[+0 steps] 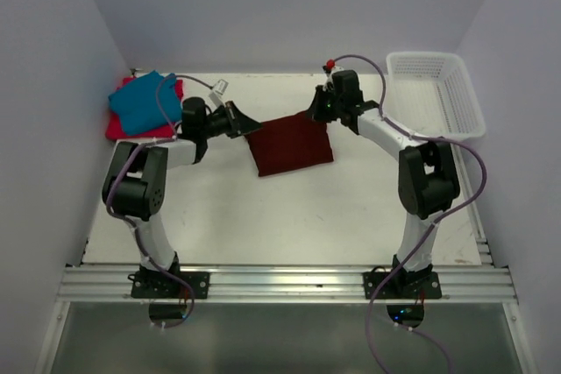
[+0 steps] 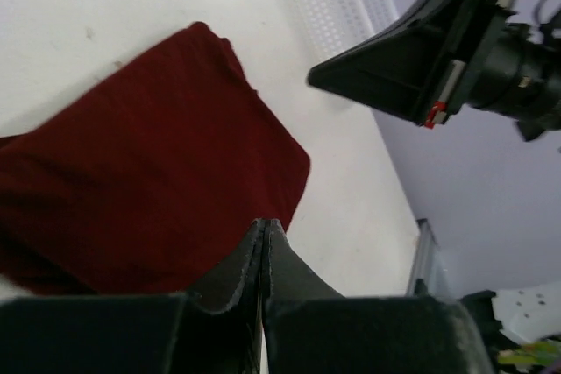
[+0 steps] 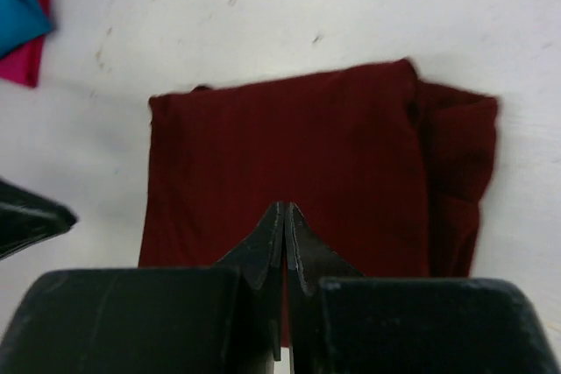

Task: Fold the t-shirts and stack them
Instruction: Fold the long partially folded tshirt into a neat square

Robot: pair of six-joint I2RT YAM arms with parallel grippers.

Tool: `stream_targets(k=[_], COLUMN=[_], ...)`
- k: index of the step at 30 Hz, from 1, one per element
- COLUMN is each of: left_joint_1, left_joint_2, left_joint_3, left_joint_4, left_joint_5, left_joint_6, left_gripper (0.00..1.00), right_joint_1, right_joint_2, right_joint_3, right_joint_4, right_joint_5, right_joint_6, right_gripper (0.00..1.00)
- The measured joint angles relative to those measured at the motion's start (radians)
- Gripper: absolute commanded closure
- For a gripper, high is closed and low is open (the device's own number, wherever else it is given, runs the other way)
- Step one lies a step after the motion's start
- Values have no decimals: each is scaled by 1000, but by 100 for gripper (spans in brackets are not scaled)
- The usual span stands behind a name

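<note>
A white table point(image 1: 263, 216) between pale walls point(image 1: 263, 6) holds the maroon shirt point(image 1: 289, 144) at its middle, folded into a rough rectangle. The left gripper point(image 1: 250, 124) and right gripper point(image 1: 316, 113) sit at its far corners. Both are clenched, seemingly on nothing, though the right one's tips blur into the cloth. At far left the teal shirt point(image 1: 140, 102) lies on the pink shirt point(image 1: 118, 127). Folding looks finished; stacking calls for opening, pinching an edge and carrying it left.
</note>
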Motion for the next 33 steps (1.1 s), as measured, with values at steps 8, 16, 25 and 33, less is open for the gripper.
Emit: stream_targets(k=[8, 16, 25, 33], left_joint_1=[-24, -81, -92, -105], left_joint_2=[360, 514, 390, 114], left_joint_3=[-86, -132, -169, -150], left_joint_4=[627, 764, 646, 135], left_joint_5=[224, 243, 209, -40], left_joint_6=[-548, -714, -471, -95], left_gripper=[100, 100, 92, 41], right_joint_1=[-41, -50, -50, -50], right_joint_2=[76, 213, 225, 199], right_joint_3=[-303, -406, -350, -332], right_joint_4=[465, 796, 629, 552], right_joint_5=[-489, -632, -559, -522], right_joint_6=[298, 522, 423, 307], right_gripper=[100, 100, 100, 100])
